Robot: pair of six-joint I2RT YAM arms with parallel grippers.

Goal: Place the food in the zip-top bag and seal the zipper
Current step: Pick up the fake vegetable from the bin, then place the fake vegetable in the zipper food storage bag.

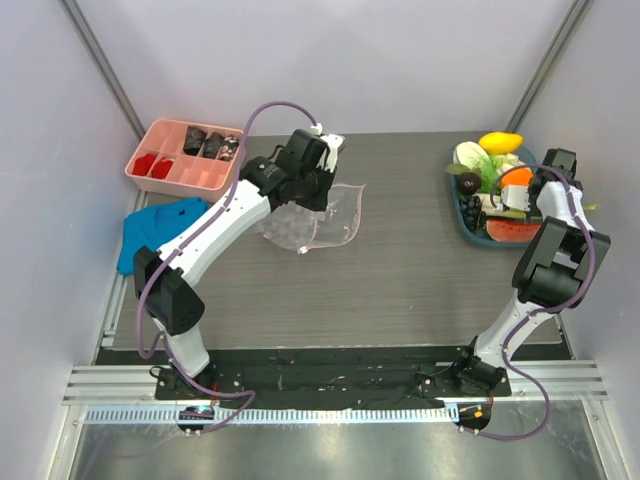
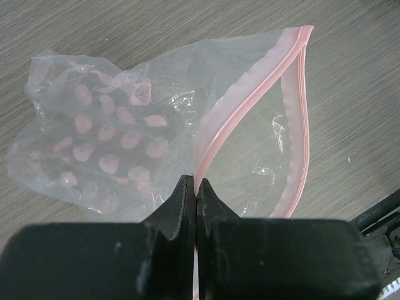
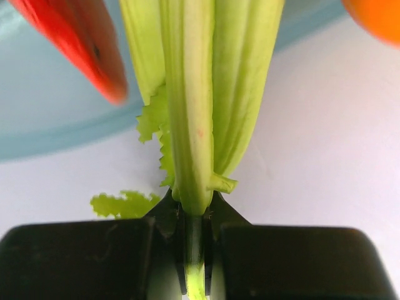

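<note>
1. Well, the zip-top bag (image 2: 125, 131) lies crumpled on the table (image 1: 400, 290), left of centre toward the far side. Its pink-spotted body is bunched to the left.
2. Its zipper (image 2: 250, 87) gapes, the two pink strips bowed apart in a loop, so the mouth stands open.
3. The left gripper (image 2: 195, 184) has its jaws pressed together on one strip of that zipper, at the near end of the loop.
4. The left arm runs diagonally from its near-left base up to the far middle, its wrist tipped down over the bag.
5. The food sits well apart from the bag, heaped in a teal tray (image 1: 462, 215) at the far right: a yellow fruit (image 1: 500, 142), an orange (image 1: 518, 178) and a watermelon slice (image 1: 510, 232).
6. The right gripper (image 3: 195, 209) is clamped on the end of a green celery stalk (image 3: 194, 94). I cannot tell whether the stalk is off the tray.
7. The right arm rises from its near-right base, elbow folded, wrist over the tray.
8. At the far left stands a pink compartment tray (image 1: 160, 135) holding red and dark pieces. A blue cloth (image 1: 155, 230) lies just near of it.
</note>
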